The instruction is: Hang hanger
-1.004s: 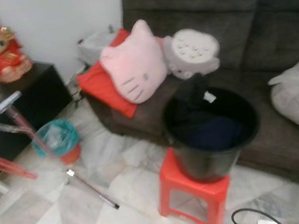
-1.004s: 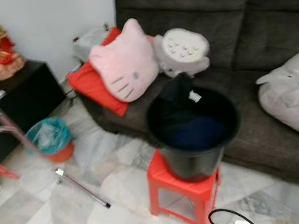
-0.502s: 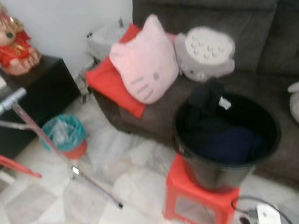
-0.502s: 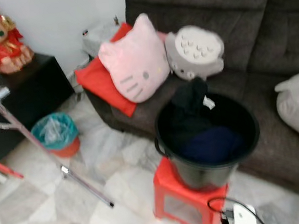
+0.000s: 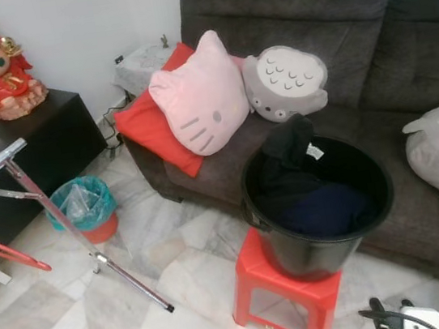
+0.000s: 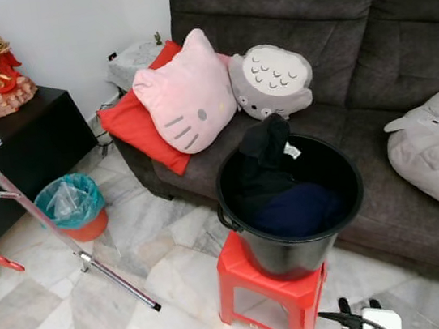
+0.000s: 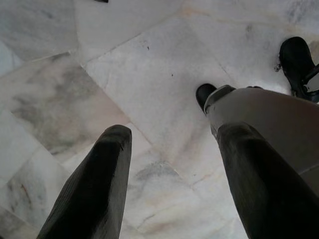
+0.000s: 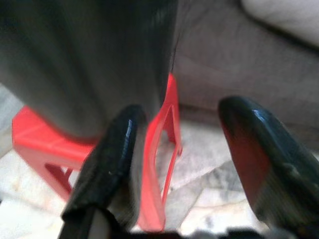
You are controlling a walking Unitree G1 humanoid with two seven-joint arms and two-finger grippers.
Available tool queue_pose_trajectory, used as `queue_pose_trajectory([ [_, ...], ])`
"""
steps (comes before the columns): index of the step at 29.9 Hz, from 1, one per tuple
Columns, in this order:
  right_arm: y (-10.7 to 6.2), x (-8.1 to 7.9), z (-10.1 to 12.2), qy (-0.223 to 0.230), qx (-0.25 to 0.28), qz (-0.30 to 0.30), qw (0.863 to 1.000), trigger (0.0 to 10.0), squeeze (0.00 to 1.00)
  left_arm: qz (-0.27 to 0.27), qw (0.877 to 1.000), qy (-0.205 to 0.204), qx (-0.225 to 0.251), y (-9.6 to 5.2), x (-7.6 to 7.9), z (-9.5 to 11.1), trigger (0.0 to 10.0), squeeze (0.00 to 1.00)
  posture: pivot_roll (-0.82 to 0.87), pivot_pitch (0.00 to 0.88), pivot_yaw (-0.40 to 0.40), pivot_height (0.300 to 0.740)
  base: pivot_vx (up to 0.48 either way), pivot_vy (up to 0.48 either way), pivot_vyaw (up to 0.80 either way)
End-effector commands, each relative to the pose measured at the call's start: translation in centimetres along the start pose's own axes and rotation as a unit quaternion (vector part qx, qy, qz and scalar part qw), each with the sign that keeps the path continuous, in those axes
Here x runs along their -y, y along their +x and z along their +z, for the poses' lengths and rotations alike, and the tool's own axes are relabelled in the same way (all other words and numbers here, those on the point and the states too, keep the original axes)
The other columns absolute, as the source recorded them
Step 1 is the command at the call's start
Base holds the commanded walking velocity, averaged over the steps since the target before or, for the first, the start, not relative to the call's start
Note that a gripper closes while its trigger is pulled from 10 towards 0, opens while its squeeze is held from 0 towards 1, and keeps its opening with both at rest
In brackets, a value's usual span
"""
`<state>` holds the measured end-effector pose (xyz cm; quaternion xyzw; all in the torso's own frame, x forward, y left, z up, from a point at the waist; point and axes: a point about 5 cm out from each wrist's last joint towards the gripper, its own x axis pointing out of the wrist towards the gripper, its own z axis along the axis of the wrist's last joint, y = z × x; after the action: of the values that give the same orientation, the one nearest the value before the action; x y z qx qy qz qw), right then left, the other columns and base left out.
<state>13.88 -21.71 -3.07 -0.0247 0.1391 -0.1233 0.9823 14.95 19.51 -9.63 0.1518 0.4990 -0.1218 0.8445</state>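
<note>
Black bucket (image 5: pixel 323 223) sits on a red stool (image 5: pixel 283 295) by the sofa (image 6: pixel 367 54), stuffed with dark clothes (image 5: pixel 305 189). Can't spot a hanger. Left gripper (image 7: pixel 172 164) and right gripper (image 8: pixel 192 149) both spread apart, holding nothing. Teal bin (image 6: pixel 68 204) has a plastic liner.

Even, soft daylight fills both eye views, which are sharp, with faint shadow under the red plastic stool (image 5: pixel 282 291). The white marble floor (image 7: pixel 149 89) is bright and crisp in the left wrist view. The right wrist view is blurred, its black fingers (image 8: pixel 107 174) out of focus with a glossy sheen.
</note>
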Motion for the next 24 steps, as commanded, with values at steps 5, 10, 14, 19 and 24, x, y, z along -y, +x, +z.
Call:
queue_pose_trajectory([
  [5, -0.6, -1.2, 3.0, -0.024, 0.064, 0.013, 0.998, 10.0, 0.00, 0.010, 1.000, 0.007, -0.007, -0.1, -0.5, -0.3, 10.0, 0.00, -0.15, 0.000, 0.057, 0.740, 0.000, 0.000, 0.00],
  [10, 0.1, -0.7, 5.5, -0.027, 0.104, 0.003, 0.994, 10.0, 0.00, 0.010, 1.000, 0.010, -0.006, -0.1, -0.5, -0.2, 10.0, 0.00, -0.16, 0.000, 0.063, 0.740, 0.000, 0.000, 0.00],
  [14, 2.1, -0.7, 10.3, -0.084, 0.164, 0.019, 0.983, 10.0, 0.00, 0.010, 1.000, 0.015, -0.006, -0.1, -0.5, -0.2, 10.0, 0.00, -0.17, 0.000, 0.068, 0.740, 0.000, 0.000, 0.00],
  [19, 4.3, -0.1, 14.7, -0.093, 0.199, 0.019, 0.975, 10.0, 0.00, 0.018, 1.000, -0.001, -0.004, -0.1, -0.6, -0.1, 10.0, 0.00, -0.16, 0.000, 0.071, 0.740, 0.000, 0.000, 0.00],
  [24, 8.2, 0.1, 18.4, -0.148, 0.189, 0.060, 0.969, 10.0, 0.00, 0.021, 1.000, -0.004, -0.008, 0.0, -0.6, 0.0, 10.0, 0.00, -0.17, 0.000, 0.079, 0.740, 0.000, 0.000, 0.00],
])
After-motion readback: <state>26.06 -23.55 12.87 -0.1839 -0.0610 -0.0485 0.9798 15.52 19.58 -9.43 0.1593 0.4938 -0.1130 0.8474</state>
